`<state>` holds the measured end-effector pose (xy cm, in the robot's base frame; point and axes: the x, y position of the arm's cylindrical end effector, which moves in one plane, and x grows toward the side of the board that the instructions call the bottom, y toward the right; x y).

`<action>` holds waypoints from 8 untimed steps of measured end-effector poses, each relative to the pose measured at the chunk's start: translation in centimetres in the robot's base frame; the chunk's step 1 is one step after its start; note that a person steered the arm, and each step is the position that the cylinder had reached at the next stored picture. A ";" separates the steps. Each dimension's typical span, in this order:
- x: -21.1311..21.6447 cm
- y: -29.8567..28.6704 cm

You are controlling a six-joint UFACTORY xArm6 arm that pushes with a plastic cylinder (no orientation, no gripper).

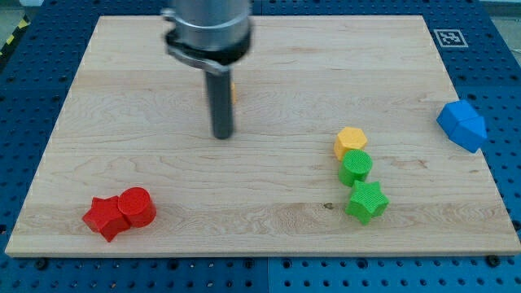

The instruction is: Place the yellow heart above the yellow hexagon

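The yellow hexagon (351,141) lies on the wooden board (146,171) at the view's right of centre. The yellow heart (233,91) is almost wholly hidden behind my rod; only a thin yellow sliver shows at the rod's right edge, near the view's top centre. My tip (222,135) rests on the board just below that sliver and far to the view's left of the hexagon.
A green cylinder (356,167) touches the hexagon's lower side, with a green star (366,201) below it. A red star (105,217) and a red cylinder (137,206) sit together at the lower left. A blue block (461,124) lies at the board's right edge.
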<state>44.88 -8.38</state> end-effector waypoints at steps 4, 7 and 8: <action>-8.0 12.5; -6.5 1.7; -3.9 8.6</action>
<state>40.99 0.17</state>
